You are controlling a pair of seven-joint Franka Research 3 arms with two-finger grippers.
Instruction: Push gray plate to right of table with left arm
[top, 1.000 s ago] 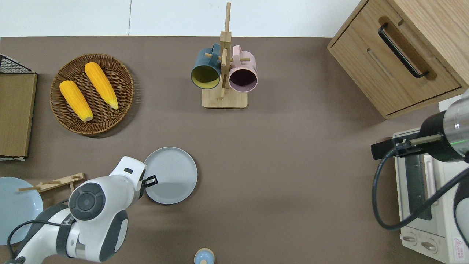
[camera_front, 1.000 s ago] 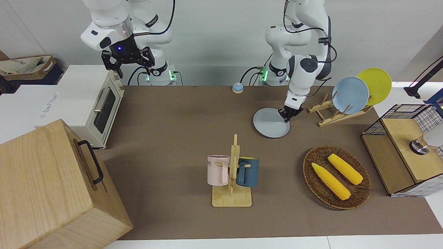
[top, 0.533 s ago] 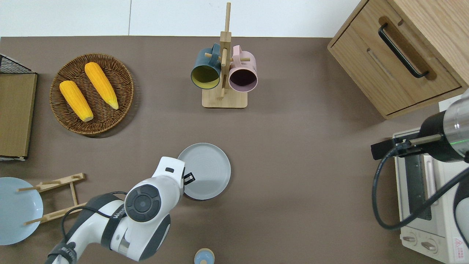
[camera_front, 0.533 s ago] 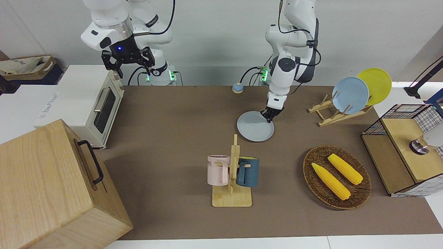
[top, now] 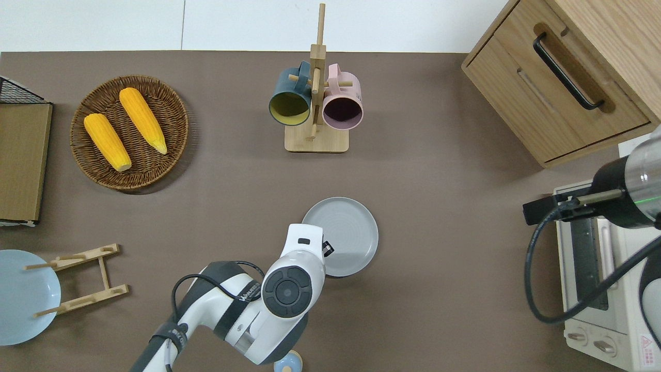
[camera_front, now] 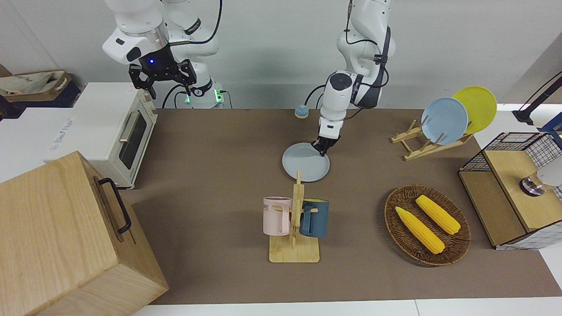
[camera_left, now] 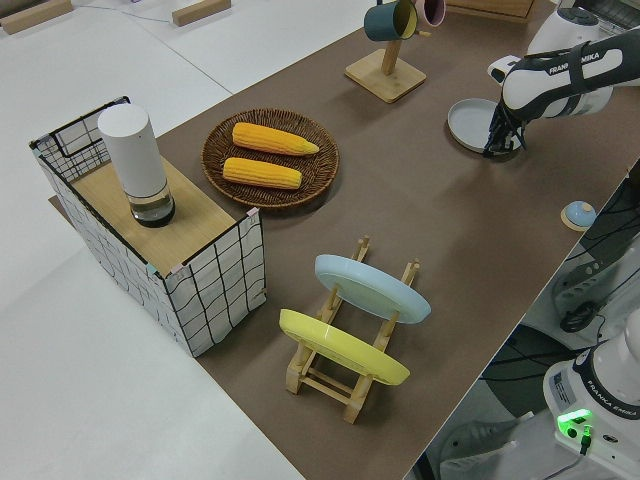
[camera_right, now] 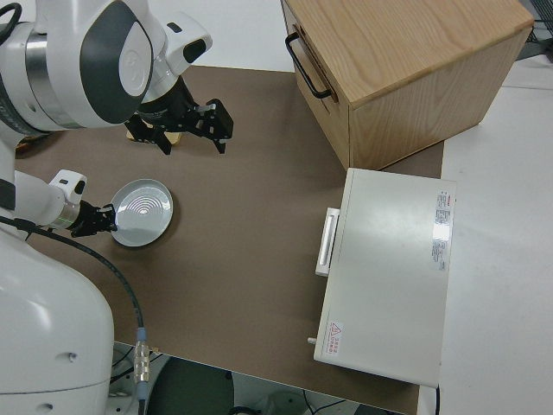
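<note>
The gray plate (camera_front: 303, 164) lies flat on the brown table (camera_front: 210, 175) near its middle, nearer to the robots than the mug rack. It also shows in the overhead view (top: 348, 230), the left side view (camera_left: 468, 122) and the right side view (camera_right: 145, 210). My left gripper (camera_front: 323, 152) is shut, and its tip is down on the plate just inside the rim, on the side toward the left arm's end. It also shows in the overhead view (top: 326, 249). My right arm is parked, with its gripper (camera_front: 162, 78) open.
A wooden mug rack (camera_front: 295, 228) holds a pink mug and a dark blue mug. A wicker basket (camera_front: 456, 245) holds two corn cobs. A plate rack (camera_front: 417, 145) holds the sky-blue and yellow plates. A toaster oven (camera_front: 118, 131), a wooden cabinet (camera_front: 66, 237) and a small bell (camera_front: 301, 111) are also there.
My left gripper has slid the gray plate across the table toward the right arm's end, and slightly farther from the robots. The right arm has not moved.
</note>
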